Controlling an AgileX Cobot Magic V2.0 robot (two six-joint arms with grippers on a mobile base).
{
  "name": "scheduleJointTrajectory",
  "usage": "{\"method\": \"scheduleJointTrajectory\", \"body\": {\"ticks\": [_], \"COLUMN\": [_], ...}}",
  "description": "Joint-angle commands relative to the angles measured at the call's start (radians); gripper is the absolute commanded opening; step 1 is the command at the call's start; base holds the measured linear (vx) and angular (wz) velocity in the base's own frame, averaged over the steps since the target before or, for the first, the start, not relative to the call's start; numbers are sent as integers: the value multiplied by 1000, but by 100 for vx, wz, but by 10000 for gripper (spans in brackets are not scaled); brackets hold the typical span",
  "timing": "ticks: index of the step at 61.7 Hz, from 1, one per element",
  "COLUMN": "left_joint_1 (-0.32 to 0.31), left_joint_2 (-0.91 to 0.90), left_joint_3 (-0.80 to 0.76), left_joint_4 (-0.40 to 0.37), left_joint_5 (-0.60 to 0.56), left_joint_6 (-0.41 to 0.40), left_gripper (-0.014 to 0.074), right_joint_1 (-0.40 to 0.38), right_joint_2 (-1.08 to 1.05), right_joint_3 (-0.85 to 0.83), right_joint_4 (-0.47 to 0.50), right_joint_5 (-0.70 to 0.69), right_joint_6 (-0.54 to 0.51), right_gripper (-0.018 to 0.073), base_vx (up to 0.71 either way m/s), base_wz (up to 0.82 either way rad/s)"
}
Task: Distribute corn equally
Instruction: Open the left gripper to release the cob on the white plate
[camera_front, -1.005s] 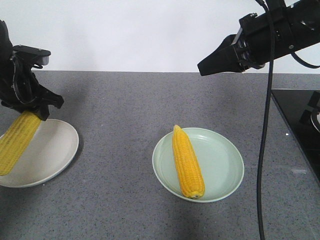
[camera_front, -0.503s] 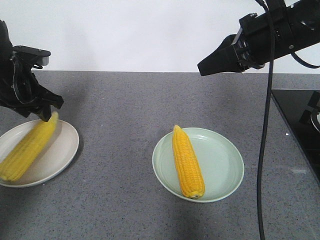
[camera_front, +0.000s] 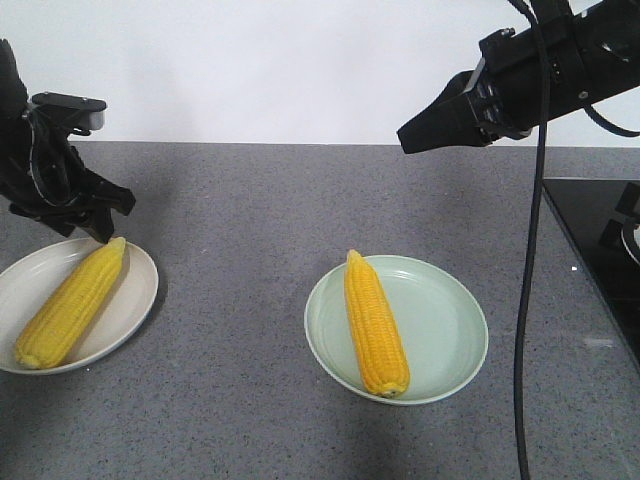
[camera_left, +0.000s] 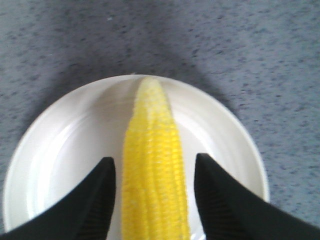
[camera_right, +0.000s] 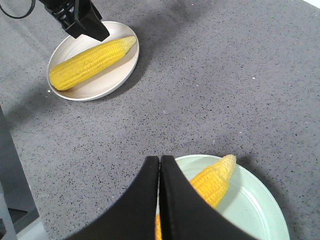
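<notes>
Nearest the front camera, one corn cob lies on the pale green plate, tip pointing away. To the left, a second corn cob rests diagonally across the white plate. The left gripper hovers just over it, jaws spread and apart from the kernels. Farther back, the right gripper hangs high, jaws pressed together.

Three views: one fixed front, two wrist-mounted.
Front camera looks across grey countertop from above. Left wrist looks straight down, close, onto white plate. Right wrist looks obliquely, farther; shares white plate and green plate with front.
</notes>
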Motion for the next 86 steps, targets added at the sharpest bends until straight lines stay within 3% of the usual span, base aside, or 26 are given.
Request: {"method": "scheduleJointTrajectory", "body": {"ticks": [1, 17, 40, 49, 57, 67, 76, 86], "left_joint_1": [0, 0, 0, 0, 0, 0, 0, 0], "left_joint_2": [-56, -112, -241, -253, -261, -325, -446, -607], "left_joint_3": [-27, -27, -27, -27, 2, 182, 425, 728], "left_joint_4": [-90, -279, -445, -459, -465, -532, -648, -788], "left_joint_5": [-13, -64, -203, -218, -244, -352, -485, -677], "left_joint_6": [35, 181, 327, 344, 368, 451, 587, 759], "left_gripper": [260, -9, -8, -8, -8, -8, -8, -8], "right_joint_1": [-3, -3, -3, -3, -3, -3, -3, -3], "right_joint_2": [-39, -87, -201, -246, -306, -437, -598, -769], "right_joint_3": [-29, -29, -25, 77, 261, 545, 763, 968], "right_joint_4": [37, 27, -73, -141, -122, -102, -98, -96], "right_joint_5": [-21, -131, -151, -309, -417, -593, -738, -807], "right_joint_6": [5, 6, 12, 42, 40, 4, -9, -19], "right_gripper": [-6, -6, -6, -6, -6, -6, -6, -6], "base_vx": [0, 0, 0, 0, 0, 0, 0, 0], "base_wz": [0, 0, 0, 0, 0, 0, 0, 0]}}
